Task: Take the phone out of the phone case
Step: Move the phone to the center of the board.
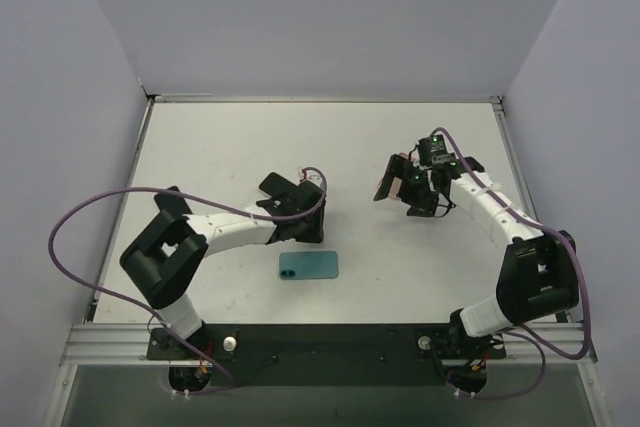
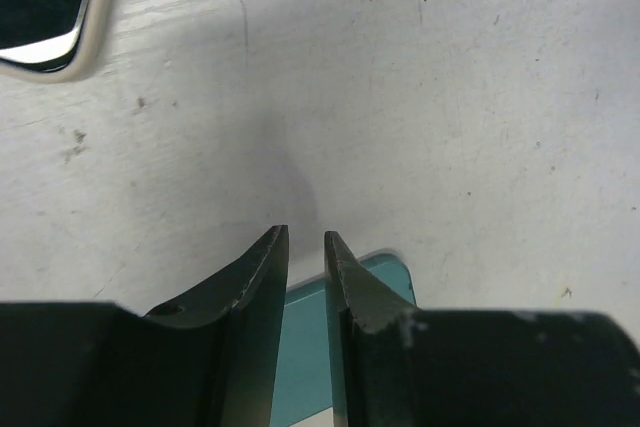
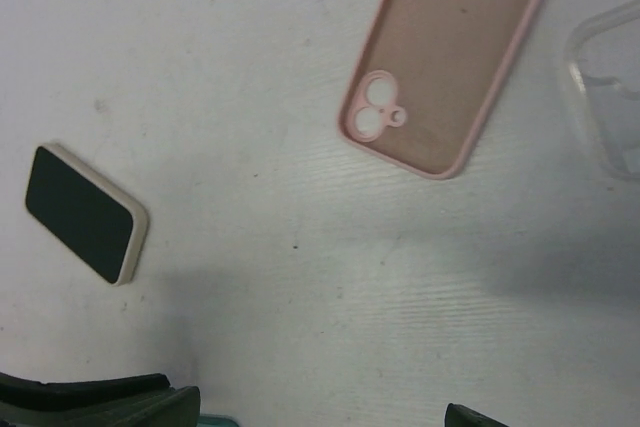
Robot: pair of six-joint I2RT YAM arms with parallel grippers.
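The left claw [image 2: 306,237] was nearly closed, with a thin gap between the tips and nothing in it, hanging tip-down over the bare white surface [image 2: 450,97]. Just behind the tips, toward the wrist, lay the teal rectangular slab with two dark camera holes [image 1: 308,265], flat and back up. Its long axis ran left-right across the surface, camera end to the left. From above it sat just on the near side of the left claw, not touching it. Could not tell whether the teal was a case with the phone inside or a bare phone back. Judged the dark-faced phone with the cream rim the likelier task piece, since the left arm was much the nearer. Ahead of the tips and off to one side, the dark-faced flat phone with a cream rim [image 2: 45,17] lay face up, only its corner in the left wrist view. That rim might be a case too, unclear. The right claw [image 3: 315,405] was spread wide and empty, well apart from the teal slab, over the right half of the surface. Below it lay the pink soft phone case [image 3: 450,57], open side up, nothing in it, camera cutout showing. Beside that was a clear plastic case [image 3: 610,77], mostly cut off, seemingly empty. The next move probably calls for the left claw to go to the dark-faced phone with the cream rim, and the right claw to join it there.
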